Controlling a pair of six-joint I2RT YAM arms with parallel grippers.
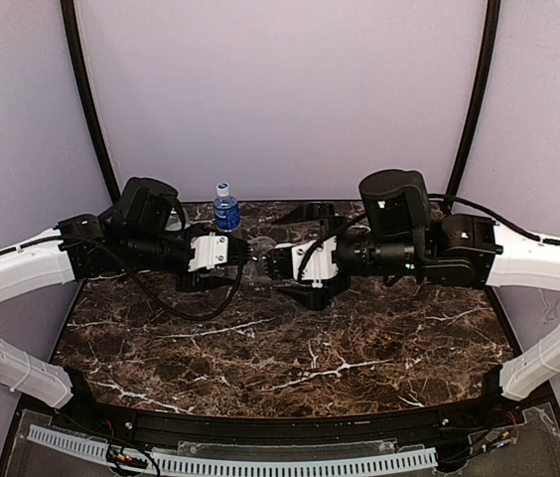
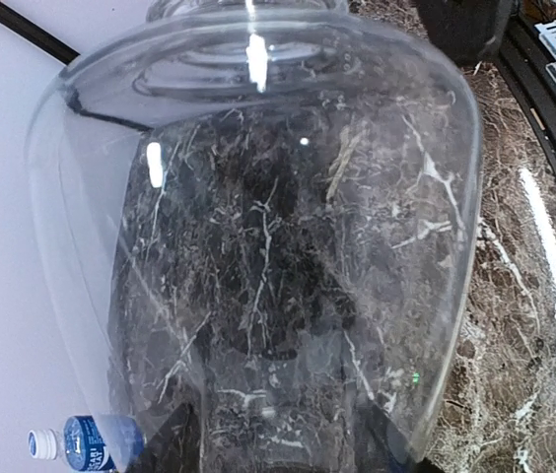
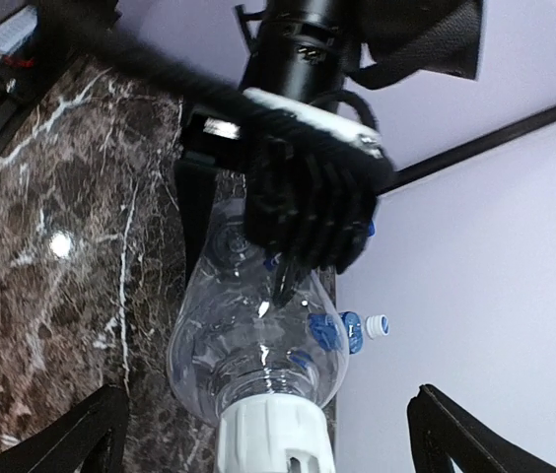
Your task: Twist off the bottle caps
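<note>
White cap [image 3: 276,439] sits centred between the right gripper's [image 3: 270,399] parted jaws, its clear bottle [image 3: 258,345] stretching straight away into the left gripper's [image 3: 308,212] clamped jaws.

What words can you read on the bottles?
Nothing reads clearly.
Small water bottle, blue label: white print, too small and blurred to read.
Clear bottle: no label or words show.
</note>
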